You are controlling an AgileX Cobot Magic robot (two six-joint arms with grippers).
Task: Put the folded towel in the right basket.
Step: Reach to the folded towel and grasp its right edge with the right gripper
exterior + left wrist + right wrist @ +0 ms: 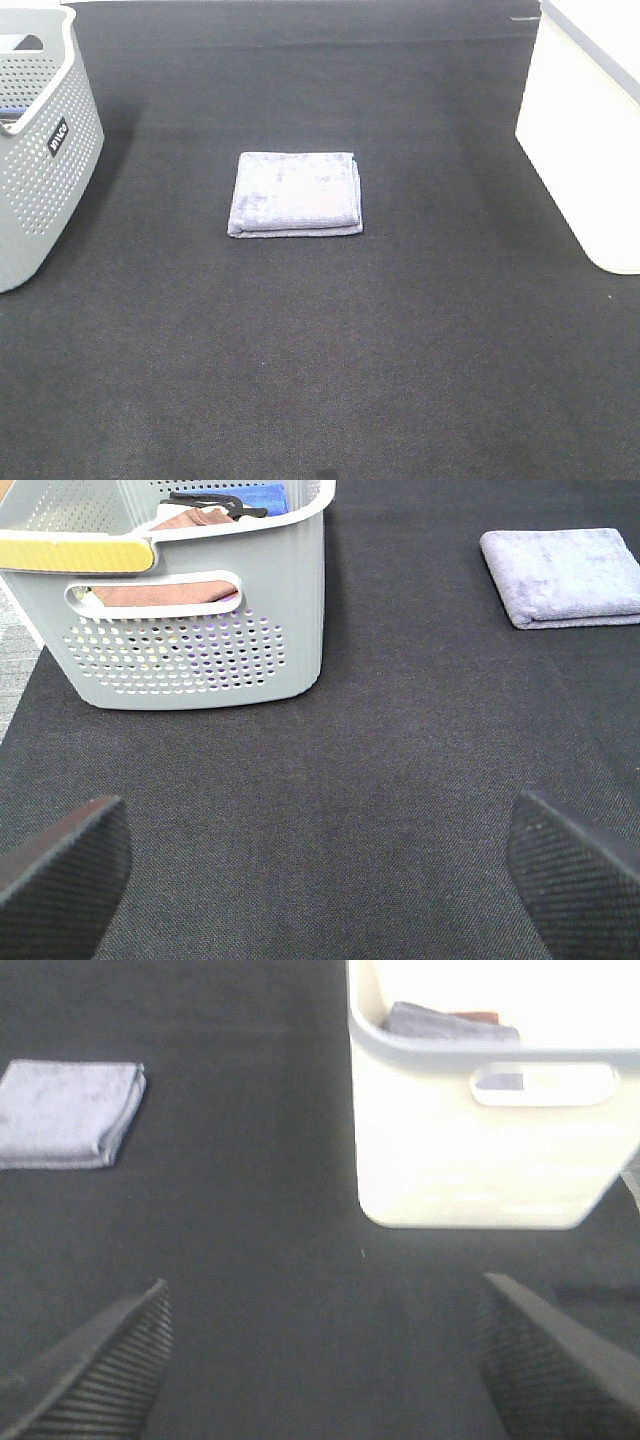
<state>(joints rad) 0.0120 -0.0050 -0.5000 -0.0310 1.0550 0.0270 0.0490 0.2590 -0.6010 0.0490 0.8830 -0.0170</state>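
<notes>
A folded lavender towel point(295, 193) lies flat on the dark mat in the middle of the exterior high view. It also shows in the left wrist view point(562, 575) and in the right wrist view point(68, 1112). The white right basket point(590, 130) stands at the right edge; the right wrist view shows its wall point(480, 1150) with folded cloth inside. My left gripper point(320, 865) is open and empty, far from the towel. My right gripper point(325, 1360) is open and empty, near the white basket. Neither gripper shows in the exterior high view.
A grey perforated basket point(40, 140) stands at the left edge; the left wrist view shows its wall point(190, 640) with brown and blue cloth inside. The dark mat point(320, 350) covers the table.
</notes>
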